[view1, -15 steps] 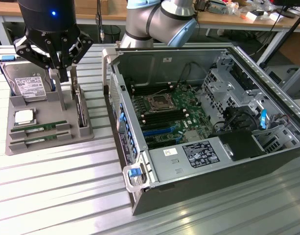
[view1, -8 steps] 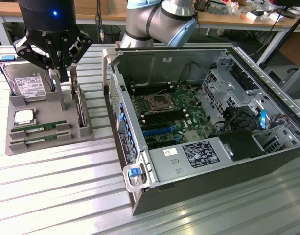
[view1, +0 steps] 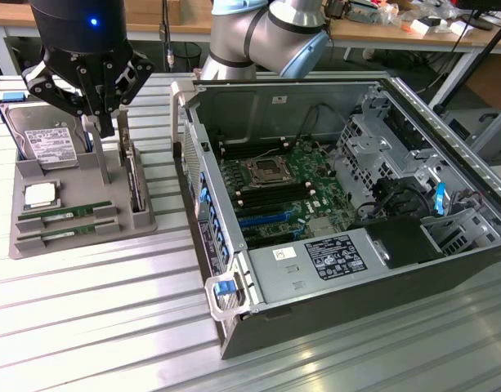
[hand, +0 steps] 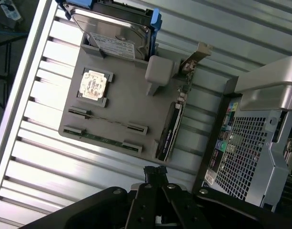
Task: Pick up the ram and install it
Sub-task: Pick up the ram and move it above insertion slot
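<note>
The open computer case [view1: 356, 314] shows its motherboard [view1: 283, 188]. To the exterior view's left of it, a gray tray [view1: 87, 175] holds a hard drive [view1: 47, 140], an upright card [view1: 136, 184], a processor [view1: 39, 194] and two ram sticks [view1: 66, 215]. The arm [view1: 266, 33] points its gripper [view1: 103, 124] down over the tray, fingers pressed together on nothing, while the thin green ram sticks stand on edge, side by side, in their slots.
</note>
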### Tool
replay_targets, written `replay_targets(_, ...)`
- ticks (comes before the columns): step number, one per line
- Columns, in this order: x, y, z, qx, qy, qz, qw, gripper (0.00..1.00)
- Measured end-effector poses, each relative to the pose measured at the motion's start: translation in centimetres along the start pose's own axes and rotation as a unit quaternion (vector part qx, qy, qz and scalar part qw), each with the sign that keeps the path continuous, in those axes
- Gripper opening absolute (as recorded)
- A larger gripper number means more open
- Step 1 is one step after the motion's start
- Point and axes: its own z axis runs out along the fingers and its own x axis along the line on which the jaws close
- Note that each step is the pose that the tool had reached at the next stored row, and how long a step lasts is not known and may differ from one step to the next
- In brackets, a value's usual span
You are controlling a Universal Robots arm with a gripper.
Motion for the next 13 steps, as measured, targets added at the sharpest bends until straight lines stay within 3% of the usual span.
replay_targets(13, 0.00, 0.00, 0.00, -0.0007, 0.0012, -0.027, 0.9996, 0.11)
